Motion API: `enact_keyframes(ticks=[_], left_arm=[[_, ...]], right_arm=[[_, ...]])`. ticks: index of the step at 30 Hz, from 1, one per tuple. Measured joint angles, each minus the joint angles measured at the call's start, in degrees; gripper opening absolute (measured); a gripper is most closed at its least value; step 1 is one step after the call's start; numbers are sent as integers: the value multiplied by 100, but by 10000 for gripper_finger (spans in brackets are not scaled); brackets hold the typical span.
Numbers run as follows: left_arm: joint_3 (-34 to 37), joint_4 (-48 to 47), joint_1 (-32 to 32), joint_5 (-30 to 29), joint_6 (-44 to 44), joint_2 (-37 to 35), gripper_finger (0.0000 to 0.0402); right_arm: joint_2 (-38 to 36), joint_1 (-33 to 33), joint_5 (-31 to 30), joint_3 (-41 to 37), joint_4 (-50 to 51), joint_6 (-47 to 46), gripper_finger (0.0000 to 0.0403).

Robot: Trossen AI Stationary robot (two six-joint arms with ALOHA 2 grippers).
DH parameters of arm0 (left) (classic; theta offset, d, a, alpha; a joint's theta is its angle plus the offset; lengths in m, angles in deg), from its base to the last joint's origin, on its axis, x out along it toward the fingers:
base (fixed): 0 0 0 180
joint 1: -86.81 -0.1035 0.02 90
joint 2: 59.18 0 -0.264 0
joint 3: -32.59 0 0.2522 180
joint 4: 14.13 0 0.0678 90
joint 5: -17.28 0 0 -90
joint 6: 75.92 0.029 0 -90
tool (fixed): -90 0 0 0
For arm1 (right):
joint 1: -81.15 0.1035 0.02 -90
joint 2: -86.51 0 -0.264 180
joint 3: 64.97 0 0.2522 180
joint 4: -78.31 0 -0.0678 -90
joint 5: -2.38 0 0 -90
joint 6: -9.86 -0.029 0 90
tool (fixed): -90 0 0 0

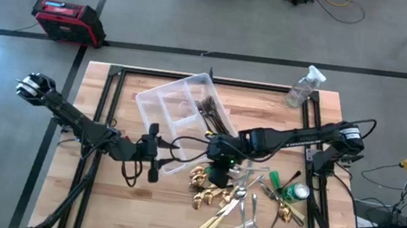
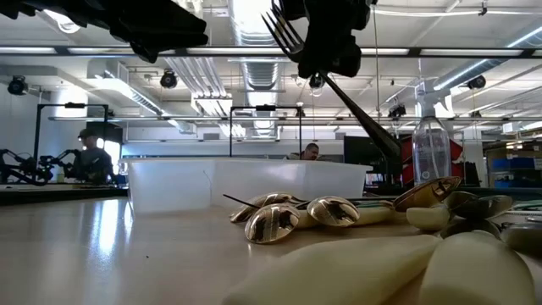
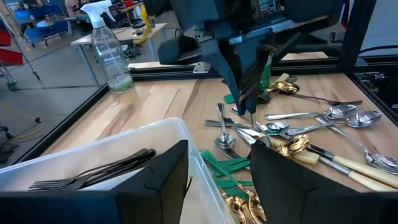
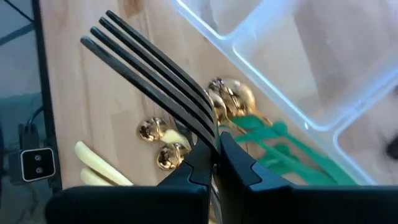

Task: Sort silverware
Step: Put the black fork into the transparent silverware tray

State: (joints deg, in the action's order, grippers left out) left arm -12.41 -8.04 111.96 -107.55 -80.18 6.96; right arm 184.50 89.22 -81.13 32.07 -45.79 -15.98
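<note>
A clear divided tray [image 1: 176, 110] lies on the wooden table, with dark forks [image 1: 215, 114] in its right compartment. Loose silverware is heaped on the table near the tray: gold spoons [image 1: 206, 187], silver spoons [image 1: 248, 224], cream-handled knives [image 1: 213, 224] and green-handled pieces [image 3: 227, 167]. My right gripper [image 1: 220, 170] hangs above this heap, shut on one dark fork [image 4: 152, 74]. My left gripper [image 1: 152, 158] stands open at the tray's near corner [image 3: 186, 134]. Both of its fingers are over the tray; I cannot tell whether they touch it. My right gripper pinches the dark fork's neck [image 4: 208, 140], just behind the tines, between its two fingers. The fingers slant down from above. The fork is lifted clear of the heap and tilted: tines [image 2: 284, 30] up, handle [image 2: 368, 127] slanting down.
A green can [image 1: 297, 192] lies at the right of the heap. A clear spray bottle [image 1: 301, 87] stands at the far right corner. Black frame rails [image 1: 106, 109] run along the table's sides. People sit in the room beyond [image 2: 89, 152].
</note>
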Motion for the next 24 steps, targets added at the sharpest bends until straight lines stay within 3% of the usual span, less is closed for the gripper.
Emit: enact_keyframes(ticks=[3,9,14,24], left_arm=[[0,359,-22,37,-14,65,173],[0,1093,-68,769,466,300,219],[0,1402,-85,1033,854,445,246],[0,2287,-282,1059,802,1026,234]], right_arm=[[0,14,4,1,-185,41,0],[0,16,120,1,-224,115,0],[0,16,157,1,-227,143,0],[0,16,178,1,-697,588,0]])
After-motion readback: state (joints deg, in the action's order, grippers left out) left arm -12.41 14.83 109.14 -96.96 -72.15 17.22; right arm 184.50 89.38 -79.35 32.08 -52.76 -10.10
